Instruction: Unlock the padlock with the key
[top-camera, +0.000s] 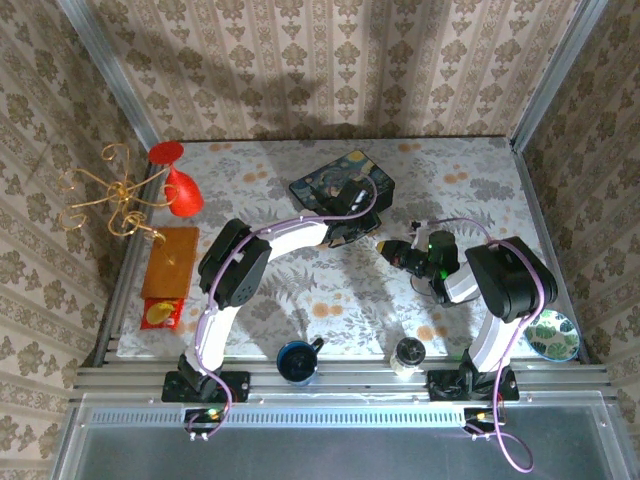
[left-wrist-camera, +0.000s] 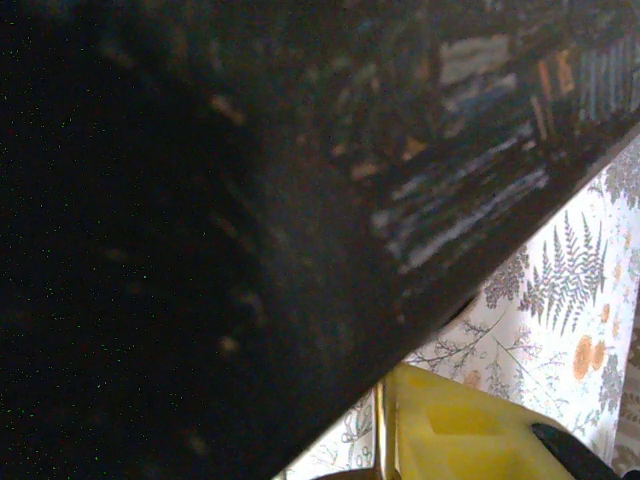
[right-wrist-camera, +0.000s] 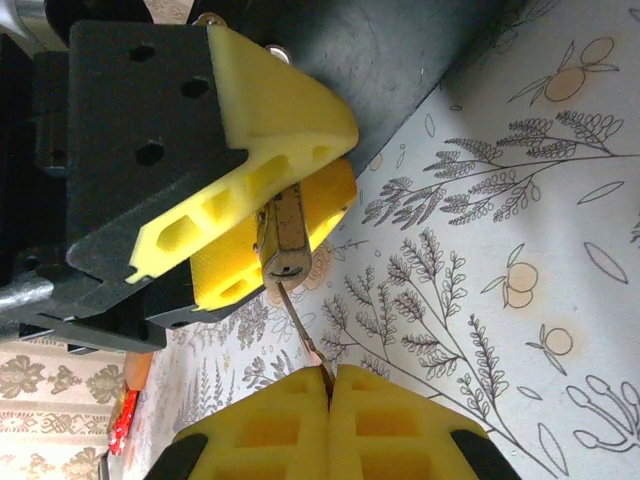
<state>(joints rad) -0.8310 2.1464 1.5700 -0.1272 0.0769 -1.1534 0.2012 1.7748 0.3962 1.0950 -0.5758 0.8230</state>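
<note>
In the right wrist view the small brass padlock (right-wrist-camera: 283, 235) is pinched between the yellow fingers of my left gripper (right-wrist-camera: 300, 190), with its keyhole end facing my right gripper. My right gripper (right-wrist-camera: 330, 400) is shut on the thin key (right-wrist-camera: 300, 320), whose blade runs up to the keyhole; how deep it sits is unclear. From above, the left gripper (top-camera: 366, 238) and right gripper (top-camera: 405, 255) meet tip to tip at the padlock (top-camera: 384, 246), just in front of the dark blue painted box (top-camera: 335, 185). The box (left-wrist-camera: 300, 200) looms close in the left wrist view, above one yellow finger (left-wrist-camera: 470, 435).
At the back left a red wine glass (top-camera: 180, 185) hangs upside down on a gold wire stand (top-camera: 105, 195). A wooden block (top-camera: 168, 260) and a red packet (top-camera: 158, 315) sit on the left. A blue cup (top-camera: 298, 360), a small jar (top-camera: 408, 352) and a patterned plate (top-camera: 552, 335) line the near edge.
</note>
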